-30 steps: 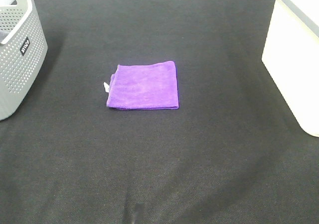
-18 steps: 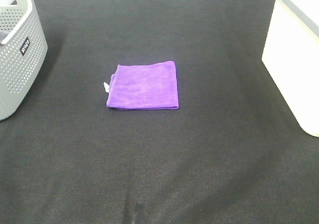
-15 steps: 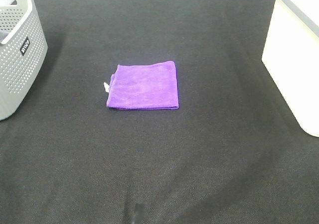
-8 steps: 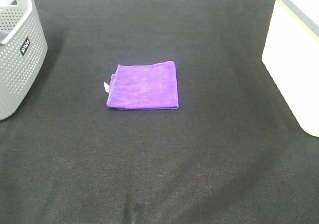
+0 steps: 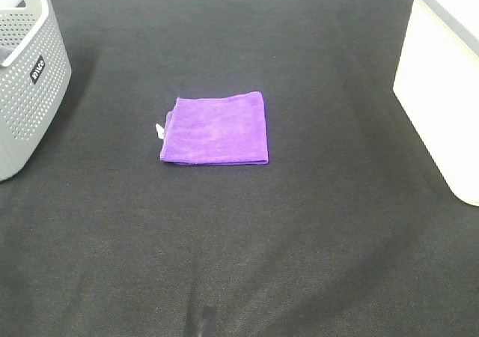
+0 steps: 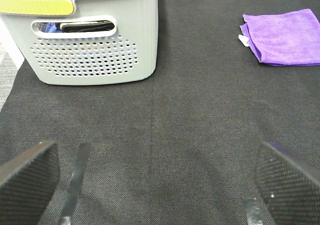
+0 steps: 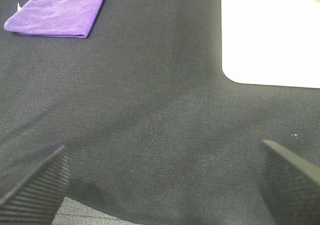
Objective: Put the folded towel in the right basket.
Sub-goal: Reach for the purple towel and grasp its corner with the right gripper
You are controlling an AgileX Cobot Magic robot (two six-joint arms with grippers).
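Note:
A folded purple towel (image 5: 215, 128) lies flat on the black cloth near the middle of the table; it also shows in the left wrist view (image 6: 283, 37) and the right wrist view (image 7: 59, 10). The right basket (image 5: 444, 79) is white and stands at the table's right edge, also seen in the right wrist view (image 7: 270, 32). My left gripper (image 6: 155, 185) is open and empty, well short of the towel. My right gripper (image 7: 162, 185) is open and empty, also far from the towel. Neither gripper appears in the exterior view.
A grey perforated basket (image 5: 28, 75) stands at the left edge, holding dark items in the left wrist view (image 6: 95, 40). The black cloth (image 5: 239, 240) covers the table.

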